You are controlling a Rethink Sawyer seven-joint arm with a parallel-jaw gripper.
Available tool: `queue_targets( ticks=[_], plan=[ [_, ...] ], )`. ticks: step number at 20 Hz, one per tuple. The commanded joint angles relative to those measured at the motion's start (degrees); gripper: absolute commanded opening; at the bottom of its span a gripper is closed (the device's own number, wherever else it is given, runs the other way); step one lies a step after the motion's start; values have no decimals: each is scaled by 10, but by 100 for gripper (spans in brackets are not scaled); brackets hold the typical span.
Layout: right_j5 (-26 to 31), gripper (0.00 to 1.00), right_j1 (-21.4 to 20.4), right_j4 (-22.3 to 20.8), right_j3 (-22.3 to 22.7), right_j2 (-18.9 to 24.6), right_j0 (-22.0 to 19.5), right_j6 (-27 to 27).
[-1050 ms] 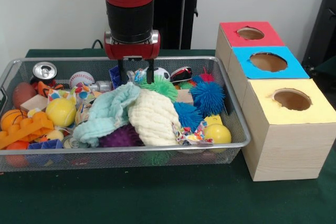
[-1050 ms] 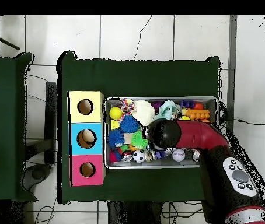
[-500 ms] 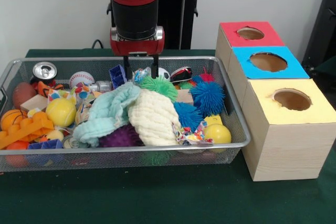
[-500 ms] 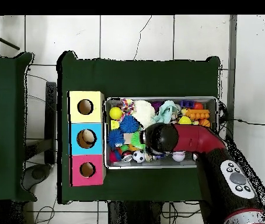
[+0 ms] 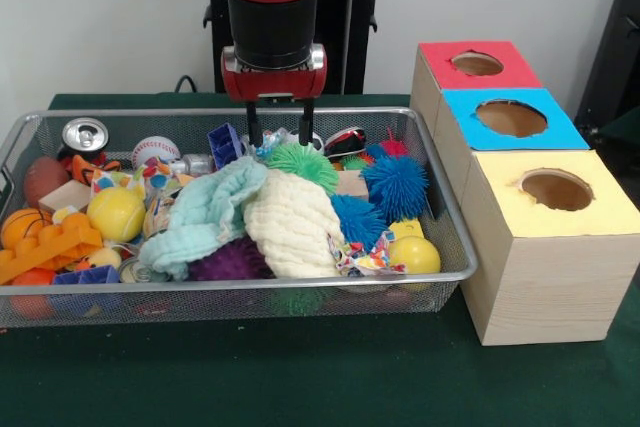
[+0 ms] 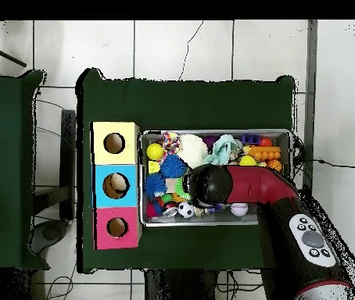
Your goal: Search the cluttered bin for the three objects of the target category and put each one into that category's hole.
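In the front view the claw (image 5: 280, 135) hangs over the far side of the wire bin (image 5: 440, 197), its two fingers spread apart with nothing between them, tips just above a green spiky ball (image 5: 300, 162) and close to a small soccer ball (image 5: 312, 140). The bin is crowded: a cream cloth (image 5: 292, 222) and a pale teal cloth (image 5: 205, 212) lie across the middle, blue spiky balls (image 5: 397, 187) sit to one side, a yellow ball (image 5: 116, 214), a baseball (image 5: 154, 151) and a soda can (image 5: 85, 134) toward the other. Beside the bin stands a row of boxes with holes, topped red (image 5: 476, 63), blue (image 5: 511, 118) and yellow (image 5: 556, 190). In the overhead view the arm (image 6: 267, 191) covers the bin's middle, hiding the claw; the boxes (image 6: 115, 184) touch the bin's end on the green surface (image 6: 188, 101).
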Motion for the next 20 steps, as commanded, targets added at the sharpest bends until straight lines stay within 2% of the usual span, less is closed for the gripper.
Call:
queue_targets(
  ticks=[1, 12, 20],
  plan=[
    [10, 100, 14, -7, 22, 19, -6, -8],
    [-2, 100, 79, -28, -25, 26, -34, -49],
    [7, 100, 90, -40, -33, 30, -60, -74]
  ],
)
